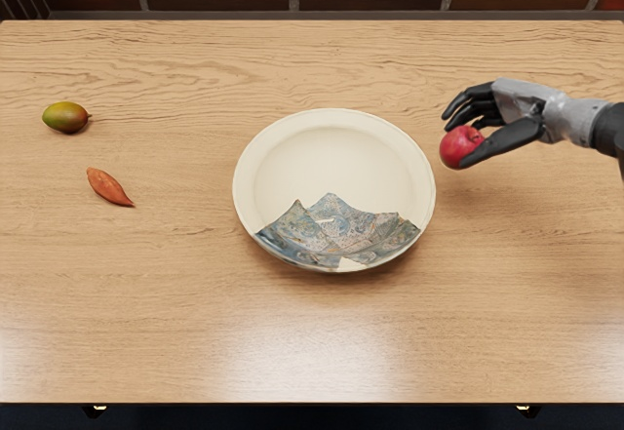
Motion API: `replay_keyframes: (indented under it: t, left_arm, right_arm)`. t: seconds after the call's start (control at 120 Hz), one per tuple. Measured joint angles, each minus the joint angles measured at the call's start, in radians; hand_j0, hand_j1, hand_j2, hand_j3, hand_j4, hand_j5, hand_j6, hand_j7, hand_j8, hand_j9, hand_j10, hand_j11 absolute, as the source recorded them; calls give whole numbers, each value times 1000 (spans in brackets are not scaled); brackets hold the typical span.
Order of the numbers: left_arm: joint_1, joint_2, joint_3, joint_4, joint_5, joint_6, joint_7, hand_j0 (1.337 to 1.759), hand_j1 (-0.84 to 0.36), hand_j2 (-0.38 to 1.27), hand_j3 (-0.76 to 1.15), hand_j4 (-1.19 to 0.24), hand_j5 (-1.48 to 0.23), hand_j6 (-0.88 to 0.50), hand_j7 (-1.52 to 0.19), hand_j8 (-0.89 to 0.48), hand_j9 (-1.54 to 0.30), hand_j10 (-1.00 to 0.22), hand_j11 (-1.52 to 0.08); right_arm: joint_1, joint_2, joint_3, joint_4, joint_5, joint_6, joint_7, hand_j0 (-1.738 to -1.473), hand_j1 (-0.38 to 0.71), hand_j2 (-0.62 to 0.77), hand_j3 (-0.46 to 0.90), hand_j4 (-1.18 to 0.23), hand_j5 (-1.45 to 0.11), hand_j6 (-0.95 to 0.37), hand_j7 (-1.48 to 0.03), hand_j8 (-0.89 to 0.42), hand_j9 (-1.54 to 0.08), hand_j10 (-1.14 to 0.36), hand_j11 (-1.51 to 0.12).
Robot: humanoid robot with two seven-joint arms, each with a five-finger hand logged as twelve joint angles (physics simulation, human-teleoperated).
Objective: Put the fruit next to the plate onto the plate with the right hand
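right hand [502, 113] is clamping the red apple [459, 146] between thumb and fingers [471, 101] | apple is hovering just off the plate [336, 114] rim at 3 o'clock, seemingly lifted | risk: thin pinch slipping, apple dropping outside the rim and rolling off

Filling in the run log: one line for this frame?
right robot hand: shut on apple | apple: right of plate, not yet on it | left arm: out of view
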Motion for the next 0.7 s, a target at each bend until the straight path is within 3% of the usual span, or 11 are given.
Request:
replay_keyframes:
  t: [0.7]
  left_arm:
    - [0, 0, 0, 0, 0, 0, -1, 1658, 69, 47, 0, -233, -303, -233, -303, -233, -303, -233, -303]
  right_arm:
    - [35, 146, -4, 0, 2, 17, -12, -1658, 256, 249, 0, -597, -806, -602, -789, -404, -799, -459, -788]
